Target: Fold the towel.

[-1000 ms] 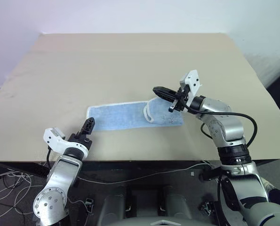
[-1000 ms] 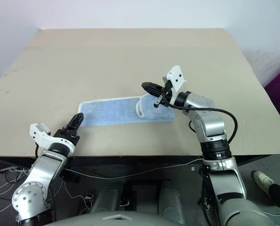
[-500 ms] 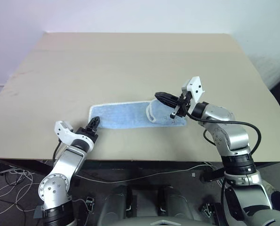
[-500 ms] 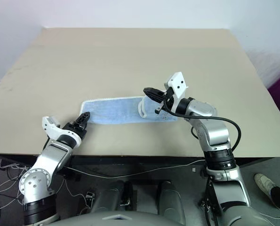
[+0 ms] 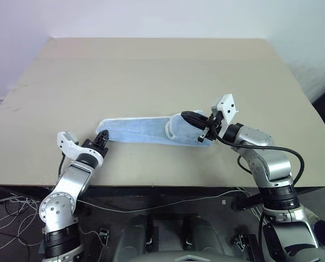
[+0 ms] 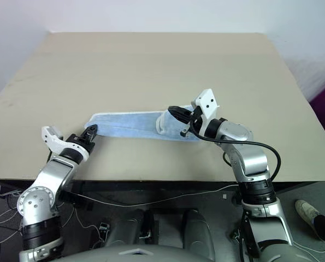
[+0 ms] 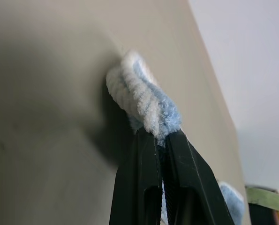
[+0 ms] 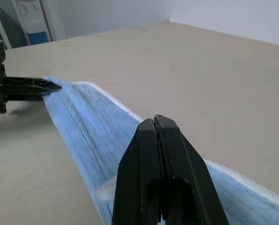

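The light-blue towel (image 5: pixel 140 130) lies lengthwise near the front of the tan table (image 5: pixel 151 71), between my two grippers. My left gripper (image 5: pixel 102 135) is shut on its left corner, and the left wrist view shows the bunched towel corner (image 7: pixel 144 101) pinched at the left gripper's (image 7: pixel 160 136) tips. My right gripper (image 5: pixel 185 116) is shut above the towel's right end, which curls up and over itself there. In the right wrist view the right gripper (image 8: pixel 154 121) is closed above the towel (image 8: pixel 87 126), with the left gripper (image 8: pixel 50 84) at the far end.
The table's front edge (image 5: pixel 151 186) runs just below both grippers. Behind the towel the tabletop stretches wide and bare. Cables (image 5: pixel 9 215) lie on the floor under the table.
My left gripper has moved up to the towel's left corner and shut on it. The towel now slants, its left end pinched in the left gripper. The right gripper stays shut.
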### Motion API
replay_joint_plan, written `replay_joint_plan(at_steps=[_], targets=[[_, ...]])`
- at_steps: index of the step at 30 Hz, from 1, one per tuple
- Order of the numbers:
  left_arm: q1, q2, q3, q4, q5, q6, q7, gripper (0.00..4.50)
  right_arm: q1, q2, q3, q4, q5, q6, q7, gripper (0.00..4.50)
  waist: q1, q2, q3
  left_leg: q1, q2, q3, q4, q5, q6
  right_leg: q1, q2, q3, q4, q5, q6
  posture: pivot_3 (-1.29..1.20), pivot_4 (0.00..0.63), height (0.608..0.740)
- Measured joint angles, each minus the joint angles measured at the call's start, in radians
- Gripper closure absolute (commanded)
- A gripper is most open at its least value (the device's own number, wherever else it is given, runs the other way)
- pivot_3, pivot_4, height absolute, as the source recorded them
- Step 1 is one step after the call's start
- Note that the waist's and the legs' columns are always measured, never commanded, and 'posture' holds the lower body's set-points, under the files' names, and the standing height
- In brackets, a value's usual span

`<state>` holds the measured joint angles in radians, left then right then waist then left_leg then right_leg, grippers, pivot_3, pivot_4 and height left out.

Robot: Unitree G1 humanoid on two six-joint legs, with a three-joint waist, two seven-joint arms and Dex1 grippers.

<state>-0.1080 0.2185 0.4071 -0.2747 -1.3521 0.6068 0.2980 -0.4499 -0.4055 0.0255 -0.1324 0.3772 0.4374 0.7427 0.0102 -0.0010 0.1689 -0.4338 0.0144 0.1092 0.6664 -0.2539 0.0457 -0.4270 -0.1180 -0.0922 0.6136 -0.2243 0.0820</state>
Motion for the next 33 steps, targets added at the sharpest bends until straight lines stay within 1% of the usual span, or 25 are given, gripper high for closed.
replay_joint_plan(at_steps=[4,7,9,12,13,15,17,19,25,29,33], targets=[[-0.027,0.126,0.070,0.011,0.027,-0.019,-0.088,4.48,0.002,-0.002,0.000,0.000,0.000,0.000,-0.004,4.50,-0.002,0.000,0.000,-0.001,0.000,0.000,0.000,-0.001,-0.002,-0.001,0.000,0.000,-0.001,0.000,0.000,0.00,0.150,0.740],[-0.027,0.235,0.075,0.012,0.079,-0.007,-0.200,4.48,0.002,-0.003,0.000,0.000,0.000,0.000,-0.010,4.50,-0.001,0.000,0.001,-0.002,0.000,0.000,-0.001,-0.001,-0.003,-0.002,0.000,0.000,-0.001,0.000,0.000,0.00,0.150,0.740],[-0.027,0.286,0.062,0.004,0.115,0.001,-0.276,4.48,0.002,-0.003,0.000,0.000,0.000,0.000,-0.012,4.50,0.000,0.001,0.001,-0.003,0.000,0.000,-0.001,-0.001,-0.003,-0.003,0.000,0.000,-0.001,0.000,0.000,0.00,0.150,0.740],[-0.040,0.357,-0.022,-0.032,0.186,0.020,-0.419,4.48,0.001,-0.003,-0.001,0.003,-0.001,-0.001,-0.018,4.50,0.002,0.001,0.001,-0.005,-0.001,0.000,-0.001,-0.001,-0.003,-0.004,0.000,0.000,-0.001,0.000,0.000,0.00,0.150,0.740],[-0.054,0.389,-0.075,-0.050,0.229,0.022,-0.478,4.48,0.001,-0.003,-0.001,0.004,-0.001,-0.002,-0.021,4.50,0.002,0.001,0.001,-0.006,-0.001,0.000,-0.001,-0.001,-0.003,-0.006,0.000,0.000,-0.001,0.000,-0.001,0.00,0.150,0.740],[-0.096,0.423,-0.173,-0.083,0.308,0.023,-0.571,4.48,0.001,-0.003,-0.002,0.009,-0.001,-0.004,-0.026,4.50,0.001,0.001,0.001,-0.009,-0.001,0.001,-0.001,0.000,-0.006,-0.009,0.000,0.000,-0.001,0.001,-0.001,0.00,0.150,0.740],[-0.155,0.425,-0.273,-0.097,0.377,0.022,-0.646,4.48,0.001,-0.001,-0.002,0.015,-0.002,-0.006,-0.033,4.50,0.000,0.001,0.001,-0.009,-0.001,0.001,-0.001,0.001,-0.007,-0.010,0.001,0.000,-0.001,0.001,-0.001,0.00,0.150,0.740],[-0.196,0.415,-0.331,-0.098,0.429,0.021,-0.692,4.48,0.001,-0.002,-0.003,0.018,-0.002,-0.007,-0.038,4.50,-0.003,0.001,0.001,-0.009,0.000,0.002,-0.002,0.002,-0.008,-0.010,0.001,0.000,-0.001,0.001,-0.001,0.00,0.150,0.740],[-0.365,0.324,-0.556,-0.065,0.627,0.017,-0.785,4.48,0.022,-0.004,-0.017,0.013,-0.002,-0.008,-0.064,4.50,0.002,0.001,0.001,-0.009,0.000,0.002,-0.002,0.005,-0.007,-0.009,0.004,0.000,-0.001,0.003,0.003,0.00,0.150,0.740],[-0.401,0.277,-0.665,0.003,0.749,0.019,-0.820,4.48,0.043,-0.008,-0.032,-0.005,-0.002,-0.008,-0.079,4.50,0.001,0.001,0.001,-0.009,0.000,0.002,-0.001,0.006,-0.007,-0.009,0.004,0.000,0.000,0.003,0.003,0.00,0.150,0.740],[-0.416,0.224,-0.728,0.052,0.823,0.033,-0.852,4.48,0.058,-0.010,-0.044,-0.022,-0.002,-0.006,-0.092,4.50,0.001,0.001,0.002,-0.009,0.000,0.002,-0.001,0.006,-0.006,-0.009,0.005,0.000,0.000,0.003,0.004,0.00,0.150,0.740]])
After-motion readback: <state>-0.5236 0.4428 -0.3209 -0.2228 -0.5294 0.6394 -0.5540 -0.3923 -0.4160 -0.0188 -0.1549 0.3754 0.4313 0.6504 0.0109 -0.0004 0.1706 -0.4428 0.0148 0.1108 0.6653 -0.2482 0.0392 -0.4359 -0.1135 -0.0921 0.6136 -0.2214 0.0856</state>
